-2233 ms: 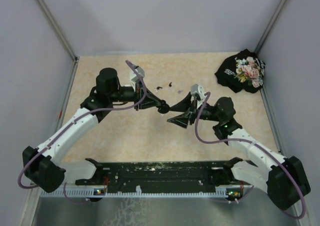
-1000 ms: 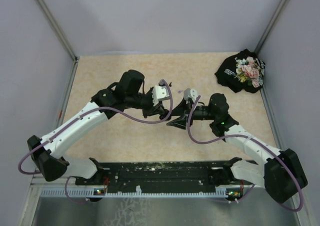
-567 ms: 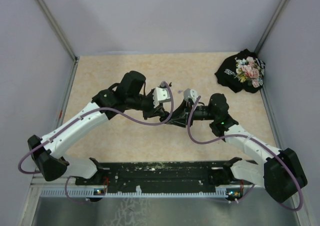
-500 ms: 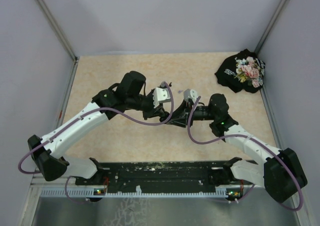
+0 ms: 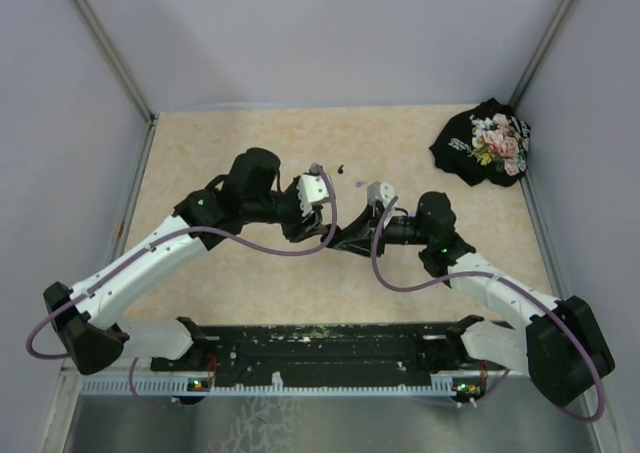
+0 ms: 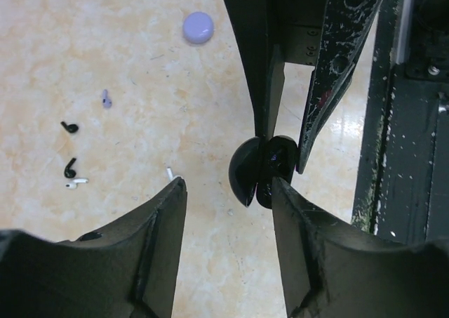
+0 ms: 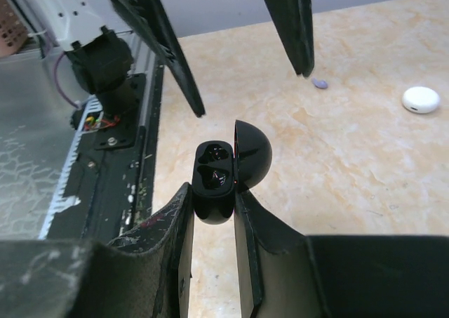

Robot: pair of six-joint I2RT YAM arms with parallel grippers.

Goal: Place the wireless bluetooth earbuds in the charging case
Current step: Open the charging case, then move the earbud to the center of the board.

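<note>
So the right hand (image 7: pixel 214 207) has the black charging case (image 7: pixel 223 169) pinched between its two fingers, clamped on the lower half with the lid flipped open and tilted off to one side. You can see the two wells inside from the right wrist view, but it's too dark in there to tell if anything's sitting in them. The left hand (image 6: pixel 226 190) is spread wide and holding nothing. Its fingertips (image 7: pixel 198 109) sit just beyond the open case, one on each side of it, close but not touching. From above, both hands meet nose to nose around the middle of the worktop (image 5: pixel 230 143), and the case itself is pretty much hidden between them in that view. The earbuds (image 6: pixel 70 168) are all loose on the worktop, well apart from the case: two black ones near each other, a white one just beside the lower black one, another white bit close to the left hand's finger, and a purple earbud (image 6: pixel 105 98) a bit further out. There's also a lavender round case (image 6: pixel 198 27) lying closed beyond the purple one, and a white round case (image 7: pixel 421 99) off toward the edge of the right wrist view. Far corner on the right has a black floral cloth (image 5: pixel 487 143) bunched up against the wall, nowhere near the hands.
</note>
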